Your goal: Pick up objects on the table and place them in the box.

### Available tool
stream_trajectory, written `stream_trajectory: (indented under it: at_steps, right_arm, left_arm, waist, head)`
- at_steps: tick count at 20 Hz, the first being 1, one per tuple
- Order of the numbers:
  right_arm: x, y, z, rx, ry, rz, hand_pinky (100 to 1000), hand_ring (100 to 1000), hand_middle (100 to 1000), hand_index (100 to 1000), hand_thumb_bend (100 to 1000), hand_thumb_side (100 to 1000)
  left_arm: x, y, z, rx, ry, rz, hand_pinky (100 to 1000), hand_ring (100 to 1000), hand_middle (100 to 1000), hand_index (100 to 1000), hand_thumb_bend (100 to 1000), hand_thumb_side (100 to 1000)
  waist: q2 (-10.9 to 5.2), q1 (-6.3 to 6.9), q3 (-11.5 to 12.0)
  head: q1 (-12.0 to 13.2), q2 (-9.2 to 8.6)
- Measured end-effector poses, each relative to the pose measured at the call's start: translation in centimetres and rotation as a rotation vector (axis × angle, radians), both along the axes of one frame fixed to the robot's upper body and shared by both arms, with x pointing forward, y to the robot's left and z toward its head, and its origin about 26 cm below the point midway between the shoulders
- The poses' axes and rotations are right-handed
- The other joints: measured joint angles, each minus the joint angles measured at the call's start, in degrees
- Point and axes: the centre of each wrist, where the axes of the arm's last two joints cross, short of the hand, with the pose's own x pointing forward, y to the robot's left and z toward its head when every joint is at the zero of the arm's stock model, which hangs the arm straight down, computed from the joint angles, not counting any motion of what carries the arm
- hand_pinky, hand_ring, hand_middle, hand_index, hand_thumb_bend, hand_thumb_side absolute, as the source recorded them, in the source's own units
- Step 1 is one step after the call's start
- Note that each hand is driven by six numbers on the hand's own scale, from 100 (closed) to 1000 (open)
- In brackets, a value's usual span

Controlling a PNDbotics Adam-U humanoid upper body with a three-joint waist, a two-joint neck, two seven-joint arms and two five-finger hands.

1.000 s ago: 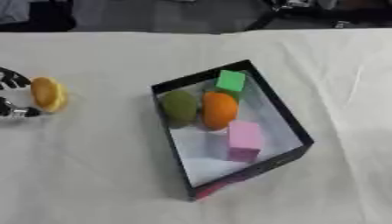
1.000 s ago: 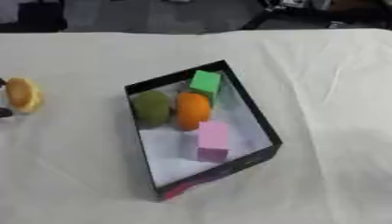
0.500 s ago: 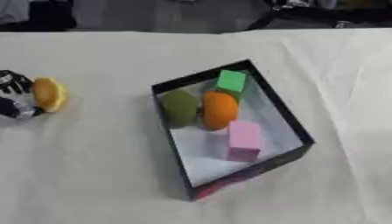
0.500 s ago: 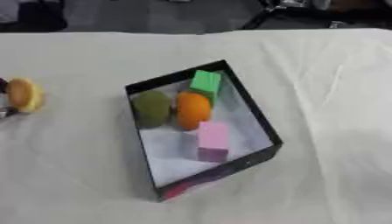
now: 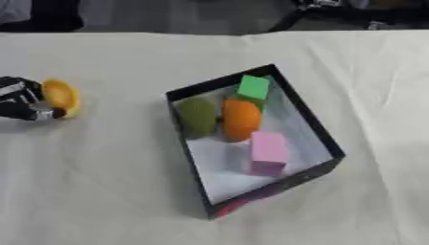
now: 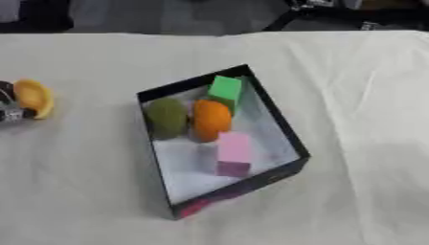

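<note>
Box (image 5: 311, 129), black walls and white floor, sits skewed near the middle of the cloth-covered table (image 5: 100, 182), one corner toward the far edge. Inside: orange oval thing (image 5: 241, 119) in the middle, olive-green rounded thing (image 5: 197, 116) just beside it against the left wall, pink block (image 5: 269, 152) nearer the front corner, green block (image 5: 253, 87) tucked into the far corner. Yellow-orange rounded thing (image 5: 61, 97) is out at the table's left edge, well apart from the box, left hand (image 5: 20, 99) on it with fingers curled round its left side. Right hand not visible
</note>
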Motion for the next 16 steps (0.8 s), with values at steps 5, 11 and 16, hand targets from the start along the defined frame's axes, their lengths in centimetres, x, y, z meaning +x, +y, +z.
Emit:
stream_trajectory:
  at_steps: [5, 11, 16]
  right_arm:
    - [0.1, 0.0, -0.2, 0.001, 0.009, 0.003, 830, 882, 812, 820, 100, 616]
    - [0.1, 0.0, -0.5, 0.003, 0.020, 0.004, 831, 882, 812, 820, 100, 618]
    - [0.1, 0.1, -0.6, 0.003, 0.025, 0.008, 831, 882, 813, 820, 100, 616]
  left_arm:
    - [0.3, -0.6, -0.1, -0.023, -0.029, 0.018, 761, 721, 657, 784, 232, 401]
    - [0.7, -1.4, -0.1, -0.080, -0.042, 0.008, 707, 631, 552, 675, 100, 100]
    - [0.9, -2.1, 0.8, -0.113, -0.084, -0.015, 706, 624, 537, 660, 100, 100]
  waist:
    - [0.13, 0.00, -0.2]
    - [0.21, 0.00, -0.3]
    - [0.21, 0.00, -0.5]
  head:
    - [0.1, 0.00]
    - [0.2, 0.00]
    - [0.0, 0.00]
